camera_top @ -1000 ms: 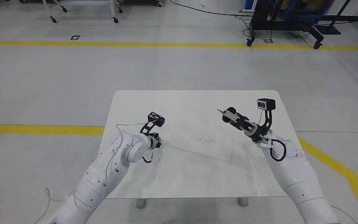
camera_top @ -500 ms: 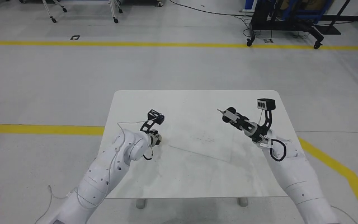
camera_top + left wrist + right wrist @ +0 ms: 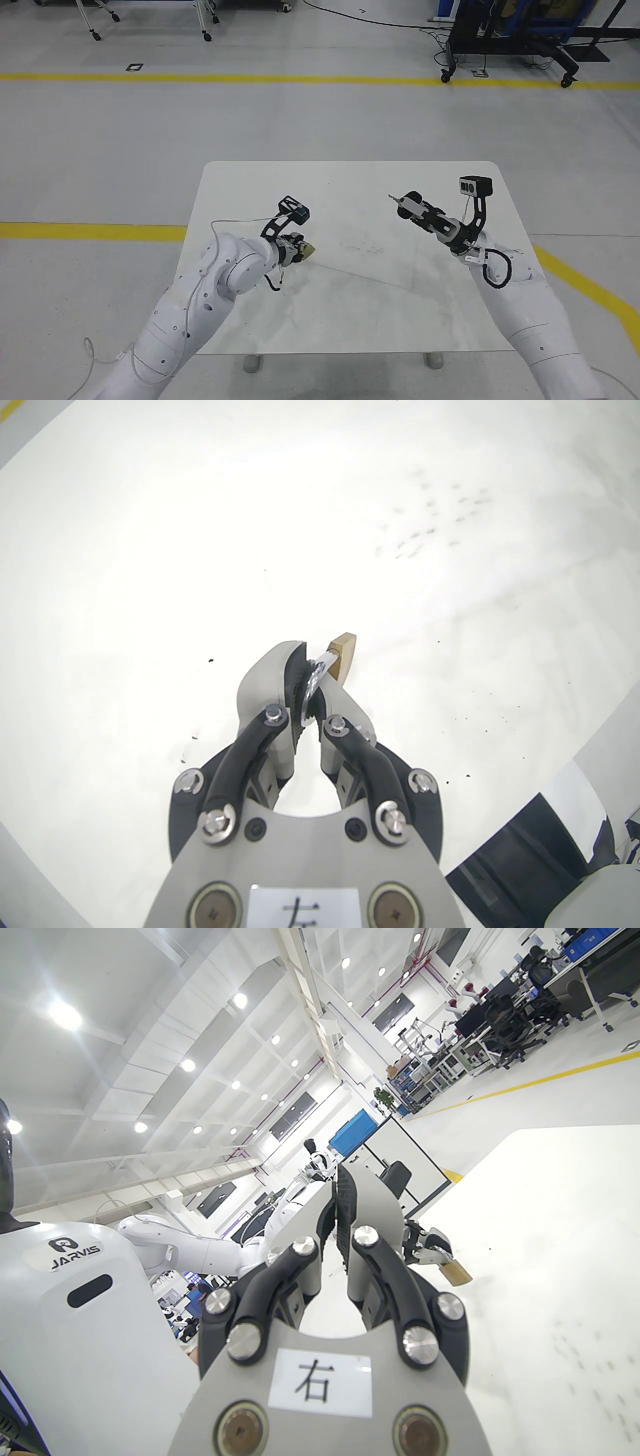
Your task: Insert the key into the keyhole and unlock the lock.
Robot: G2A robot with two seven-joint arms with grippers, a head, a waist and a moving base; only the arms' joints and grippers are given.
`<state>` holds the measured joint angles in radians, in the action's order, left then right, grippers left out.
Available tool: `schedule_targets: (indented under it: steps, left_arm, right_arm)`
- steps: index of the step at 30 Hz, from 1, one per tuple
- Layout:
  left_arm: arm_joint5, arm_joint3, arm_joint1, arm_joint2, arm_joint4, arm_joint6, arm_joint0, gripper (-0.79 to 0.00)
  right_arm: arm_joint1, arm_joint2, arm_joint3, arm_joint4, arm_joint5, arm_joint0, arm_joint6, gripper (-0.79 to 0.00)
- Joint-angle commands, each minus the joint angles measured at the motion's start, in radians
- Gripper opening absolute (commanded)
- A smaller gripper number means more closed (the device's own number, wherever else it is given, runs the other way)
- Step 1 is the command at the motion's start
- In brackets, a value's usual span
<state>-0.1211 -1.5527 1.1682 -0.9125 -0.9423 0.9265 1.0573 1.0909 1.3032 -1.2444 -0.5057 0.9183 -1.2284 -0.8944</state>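
The lock point(image 3: 344, 656) is a small brass padlock held by the left gripper point(image 3: 312, 672) over the left half of the white counter point(image 3: 150, 550), about midway between the counter's near and far edges. The fingers point(image 3: 265, 685) pinch the silver shackle point(image 3: 322, 662), and the brass body sticks out past their tips. Whether the body touches the counter cannot be told.

From above, the left gripper point(image 3: 297, 247) and lock point(image 3: 307, 249) sit inside the counter's point(image 3: 350, 300) left edge. The right gripper point(image 3: 403, 204) hangs over the counter's right half, well apart from them.

In the right wrist view the right gripper's point(image 3: 339, 1188) ribbed fingers point(image 3: 350, 1208) are pressed together. From above, a thin pale sliver point(image 3: 391, 197) juts from their tip, too small to name.

Past those fingers the lock point(image 3: 456, 1273) hangs from the left gripper point(image 3: 440, 1253) over the counter's point(image 3: 550, 1203) left half.
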Motion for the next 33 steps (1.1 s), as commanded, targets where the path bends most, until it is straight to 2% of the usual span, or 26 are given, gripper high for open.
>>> schedule_targets:
  steps: [1,4,7,9,11,13,21,22,24,27,31,33]
  left_arm:
    - [-0.037,0.091,0.004,-0.045,0.166,-0.017,-0.037,-0.785]
    - [-0.149,0.262,0.018,-0.096,0.468,0.003,-0.124,-0.785]
    - [-0.274,0.442,0.039,-0.109,0.761,0.082,-0.218,-0.785]
    - [-0.323,0.543,0.056,-0.095,0.913,0.137,-0.272,-0.785]
    - [-0.327,0.636,0.076,-0.069,1.053,0.238,-0.324,-0.785]
    - [-0.327,0.636,0.076,-0.069,1.053,0.238,-0.324,-0.785]
    - [-0.327,0.636,0.076,-0.069,1.053,0.238,-0.324,-0.785]
    - [-0.317,0.634,0.078,-0.071,1.09,0.229,-0.303,-0.785]
    - [-0.286,0.646,0.085,-0.088,1.294,0.315,-0.274,-0.785]
    - [-0.172,0.743,0.107,-0.086,1.549,0.476,-0.288,-0.785]
    - [-0.018,0.849,0.155,-0.009,1.677,0.609,-0.342,-0.785]
    - [-0.002,0.878,0.177,0.033,1.685,0.609,-0.37,-0.785]
  right_arm:
    - [0.0,0.0,0.0,0.0,0.0,0.0,0.0,-0.785]
    - [0.001,0.003,-0.019,0.01,-0.007,-0.008,0.031,-0.785]
    - [0.006,0.0,-0.069,0.064,-0.028,-0.024,0.113,-0.785]
    - [0.013,-0.012,-0.104,0.134,-0.055,-0.029,0.198,-0.785]
    - [0.023,-0.036,-0.157,0.213,-0.087,-0.038,0.277,-0.785]
    - [0.029,-0.049,-0.21,0.284,-0.122,-0.05,0.35,-0.785]
    - [0.029,-0.049,-0.21,0.284,-0.122,-0.05,0.35,-0.785]
    - [0.029,-0.049,-0.21,0.284,-0.122,-0.05,0.35,-0.785]
    - [0.036,-0.074,-0.225,0.297,-0.172,-0.039,0.374,-0.785]
    - [0.059,-0.151,-0.204,0.301,-0.24,0.021,0.44,-0.785]
    - [0.099,-0.26,-0.128,0.337,-0.284,0.114,0.545,-0.785]
    - [0.115,-0.294,-0.085,0.323,-0.29,0.152,0.573,-0.785]
